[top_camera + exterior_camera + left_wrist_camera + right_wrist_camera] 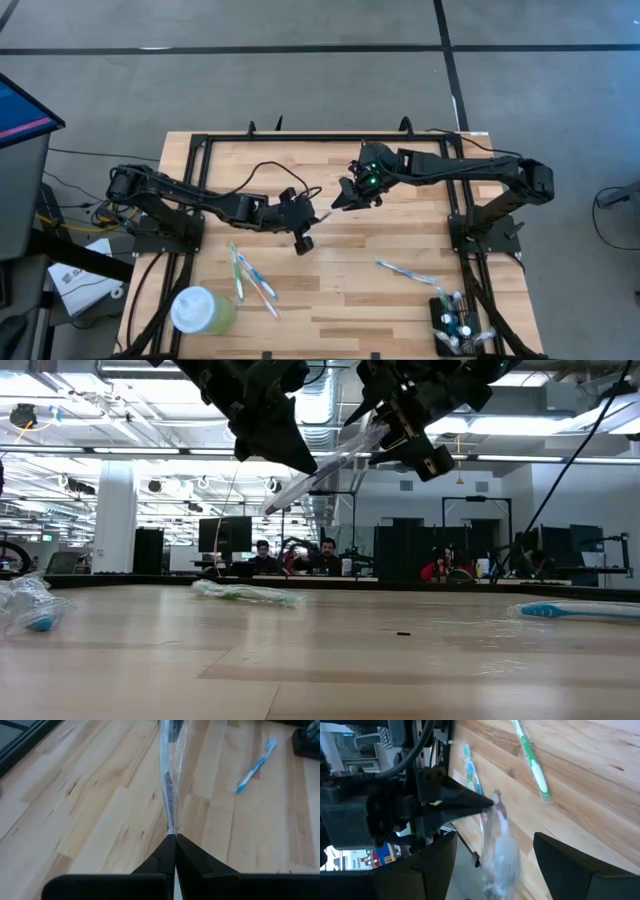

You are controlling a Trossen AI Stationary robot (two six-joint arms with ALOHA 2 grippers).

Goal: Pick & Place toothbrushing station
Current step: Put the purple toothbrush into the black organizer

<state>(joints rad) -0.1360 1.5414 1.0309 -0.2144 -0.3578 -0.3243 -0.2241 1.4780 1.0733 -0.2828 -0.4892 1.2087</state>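
Left hand (175, 837) clamping wrapped toothbrush (170, 790)

Both arms reach inward over the table (340, 290) and meet above its middle, raised off the surface. The left gripper (322, 214) points toward the right arm, its fingers (165, 855) pressed together on the end of a clear-wrapped toothbrush (170, 790). The right gripper (343, 197) faces it from the far side of the table's centre, tilted downward, its two fingers (570, 860) spread wide on either side of the wrapped toothbrush's other end.
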